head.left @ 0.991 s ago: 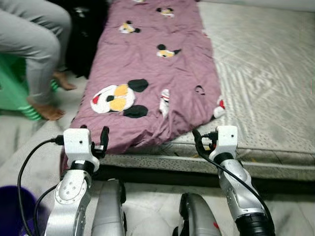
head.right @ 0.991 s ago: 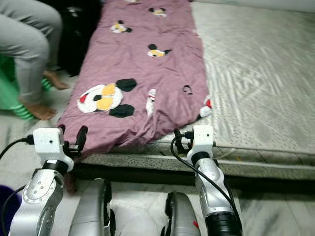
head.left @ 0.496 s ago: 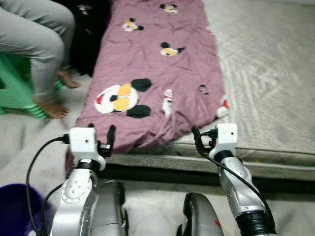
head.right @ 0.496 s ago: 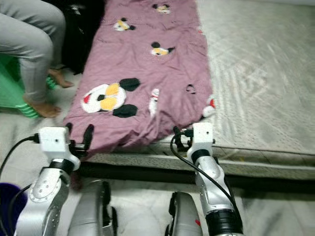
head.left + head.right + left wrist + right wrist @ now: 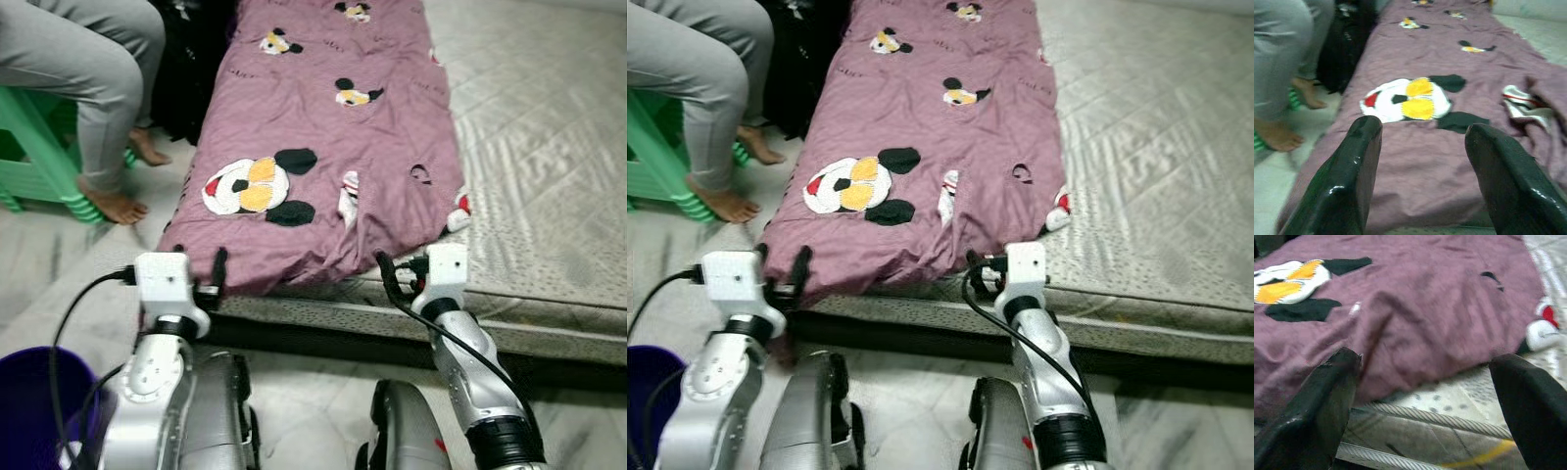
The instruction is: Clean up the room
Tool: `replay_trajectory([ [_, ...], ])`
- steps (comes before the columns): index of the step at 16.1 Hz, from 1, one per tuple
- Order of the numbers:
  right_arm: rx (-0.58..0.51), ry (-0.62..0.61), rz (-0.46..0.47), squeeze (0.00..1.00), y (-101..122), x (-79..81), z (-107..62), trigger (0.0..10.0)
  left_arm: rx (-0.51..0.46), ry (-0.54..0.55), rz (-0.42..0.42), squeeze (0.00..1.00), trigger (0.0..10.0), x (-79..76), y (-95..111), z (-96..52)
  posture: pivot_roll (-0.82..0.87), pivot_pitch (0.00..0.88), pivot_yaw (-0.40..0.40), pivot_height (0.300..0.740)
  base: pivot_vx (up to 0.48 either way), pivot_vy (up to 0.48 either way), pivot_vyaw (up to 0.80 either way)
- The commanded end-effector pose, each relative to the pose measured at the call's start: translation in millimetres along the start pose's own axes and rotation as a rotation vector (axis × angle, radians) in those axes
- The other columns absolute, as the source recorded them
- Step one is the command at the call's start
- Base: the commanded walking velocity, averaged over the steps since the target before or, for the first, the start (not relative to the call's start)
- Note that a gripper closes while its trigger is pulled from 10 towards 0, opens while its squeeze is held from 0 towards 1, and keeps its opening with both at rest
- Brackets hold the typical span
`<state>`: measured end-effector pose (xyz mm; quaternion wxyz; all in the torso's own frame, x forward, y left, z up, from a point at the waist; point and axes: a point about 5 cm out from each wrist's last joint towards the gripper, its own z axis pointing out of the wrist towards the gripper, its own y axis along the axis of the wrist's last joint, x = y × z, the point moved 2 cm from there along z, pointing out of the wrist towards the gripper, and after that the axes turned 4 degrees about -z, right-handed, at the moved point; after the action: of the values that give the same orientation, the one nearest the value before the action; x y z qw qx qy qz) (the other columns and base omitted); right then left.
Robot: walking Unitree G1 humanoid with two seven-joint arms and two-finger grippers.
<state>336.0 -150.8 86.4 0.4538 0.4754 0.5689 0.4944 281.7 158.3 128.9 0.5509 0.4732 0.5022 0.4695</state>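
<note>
- mattress (image 5: pixel 549 137): your landmark, bare quilted top showing on its right part.
- purple blanket (image 5: pixel 333 147): spread along the mattress's left part, near hem bunched and drooping over the front edge. likely the thing you tidy first.
- person (image 5: pixel 88 69): seated on a green stool (image 5: pixel 34 166) off the mattress's left side, feet on the floor. keep your swing clear.
- purple bin (image 5: pixel 39 401): on the floor, short of the mattress's front left corner.
- left gripper (image 5: pixel 201 269): jaws wide, holding nothing, poised at the blanket's front left corner, probably lined up to pinch it.
- right gripper (image 5: pixel 982 266): jaws wide, nothing held, at the mattress's front edge by the hem's right end.
</note>
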Motion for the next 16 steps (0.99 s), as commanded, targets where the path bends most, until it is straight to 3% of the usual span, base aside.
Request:
replay_trajectory([
  [1,0.011,-0.007,0.010,0.00,-3.6,-1.7,-1.4,10.0,0.013,0.007,0.007,0.00,10.0,3.1,-2.5,-0.7,0.00,0.200,-0.042,0.556,0.000,0.000,0.00],
  [8,0.002,0.013,-0.012,0.00,-2.6,1.1,-1.1,10.0,-0.013,-0.026,-0.001,0.00,10.0,-2.2,0.8,0.0,0.00,0.190,-0.044,0.542,0.000,0.000,0.00],
  [14,0.005,0.020,-0.004,0.00,-3.9,2.1,-1.3,10.0,-0.015,-0.037,-0.004,0.00,10.0,-3.4,0.4,-0.4,0.00,0.186,-0.045,0.542,0.300,0.000,0.00],
  [16,0.004,0.023,-0.005,0.00,-3.6,2.6,-1.2,10.0,-0.015,-0.038,-0.004,0.00,10.0,-3.4,0.6,-0.2,0.00,0.189,-0.044,0.542,0.307,0.000,0.61],
])
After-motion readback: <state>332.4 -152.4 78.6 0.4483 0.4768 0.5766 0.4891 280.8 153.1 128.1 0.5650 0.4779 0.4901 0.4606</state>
